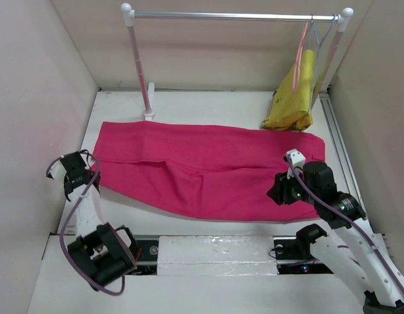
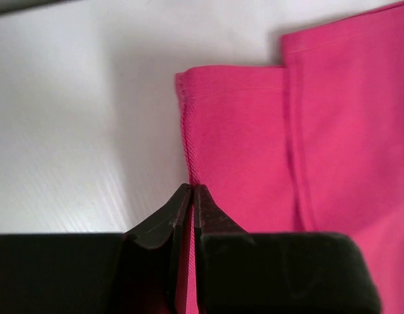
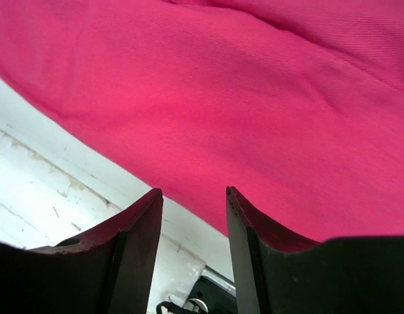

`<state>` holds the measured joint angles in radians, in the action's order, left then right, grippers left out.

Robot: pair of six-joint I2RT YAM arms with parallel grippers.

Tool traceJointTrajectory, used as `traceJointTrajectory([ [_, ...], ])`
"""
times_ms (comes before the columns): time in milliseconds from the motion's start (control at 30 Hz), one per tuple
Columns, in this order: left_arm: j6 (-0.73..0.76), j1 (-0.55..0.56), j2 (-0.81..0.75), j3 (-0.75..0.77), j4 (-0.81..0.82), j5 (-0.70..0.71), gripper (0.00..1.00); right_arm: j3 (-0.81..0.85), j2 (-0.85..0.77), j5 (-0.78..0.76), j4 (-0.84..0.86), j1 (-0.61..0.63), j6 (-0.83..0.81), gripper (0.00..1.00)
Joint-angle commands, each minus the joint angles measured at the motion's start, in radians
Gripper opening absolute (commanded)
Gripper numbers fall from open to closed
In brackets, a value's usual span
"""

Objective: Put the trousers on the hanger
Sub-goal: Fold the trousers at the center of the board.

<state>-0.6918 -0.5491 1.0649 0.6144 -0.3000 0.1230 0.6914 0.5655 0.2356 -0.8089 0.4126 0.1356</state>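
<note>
The magenta-pink trousers (image 1: 208, 167) lie flat across the white table, legs running left to right. My left gripper (image 1: 91, 175) is at their left end. In the left wrist view, it (image 2: 192, 186) is shut on the hem edge of the trousers (image 2: 319, 131), with pink cloth pinched between the jaws. My right gripper (image 1: 275, 193) is open over the near right edge of the trousers. In the right wrist view, it (image 3: 194, 191) is empty, with the trousers (image 3: 241, 98) just beyond the tips. The salmon-pink hanger (image 1: 300, 62) hangs from the rail at the back right.
A metal rail (image 1: 234, 15) on white posts spans the back. A pale blue-grey hanger (image 1: 321, 39) holds a mustard-yellow garment (image 1: 294, 98) beside the salmon hanger. Walls close in on the left and right. A metal track (image 1: 338, 140) runs along the right side.
</note>
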Motion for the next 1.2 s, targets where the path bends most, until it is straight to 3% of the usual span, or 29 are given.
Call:
traceJointTrajectory([
  [0,0.003,0.035,-0.097,0.084,-0.09,0.053,0.0,0.065,0.029,-0.085,-0.079,-0.003,0.006,0.49],
  [167,-0.008,0.035,-0.174,0.119,-0.114,-0.009,0.0,0.125,0.094,-0.197,-0.119,-0.023,0.031,0.61],
  [200,-0.003,0.035,-0.183,0.151,-0.134,-0.022,0.0,0.14,0.124,-0.276,-0.151,-0.052,0.063,0.65],
  [300,0.003,0.066,-0.191,0.214,-0.151,-0.02,0.0,0.132,0.154,-0.308,-0.187,-0.099,0.154,0.67],
  [400,0.005,0.1,-0.223,0.249,-0.159,-0.052,0.0,0.131,0.197,-0.283,-0.199,-0.208,0.203,0.65],
  [467,0.005,0.118,-0.255,0.251,-0.159,-0.075,0.0,0.103,0.255,-0.248,-0.208,-0.35,0.21,0.56],
  [633,-0.023,0.276,-0.333,0.22,-0.117,-0.103,0.0,0.065,0.392,-0.271,-0.205,-0.53,0.278,0.39],
  [767,-0.044,0.408,-0.329,0.202,-0.088,-0.075,0.0,0.115,0.451,-0.427,-0.208,-0.606,0.374,0.37],
  [800,-0.049,0.417,-0.318,0.199,-0.091,-0.069,0.0,0.122,0.473,-0.511,-0.216,-0.682,0.398,0.37],
  [900,-0.034,0.445,-0.296,0.189,-0.097,-0.05,0.0,0.119,0.566,-0.498,-0.208,-0.776,0.49,0.35],
  [967,-0.014,0.445,-0.283,0.202,-0.1,-0.037,0.0,0.109,0.612,-0.481,-0.181,-0.834,0.506,0.42],
  [1067,0.011,0.445,-0.276,0.22,-0.094,-0.017,0.0,0.14,0.683,-0.493,-0.118,-0.9,0.449,0.6],
  [1167,0.028,0.445,-0.272,0.245,-0.105,0.024,0.0,0.158,0.793,-0.443,0.014,-0.955,0.32,0.65],
])
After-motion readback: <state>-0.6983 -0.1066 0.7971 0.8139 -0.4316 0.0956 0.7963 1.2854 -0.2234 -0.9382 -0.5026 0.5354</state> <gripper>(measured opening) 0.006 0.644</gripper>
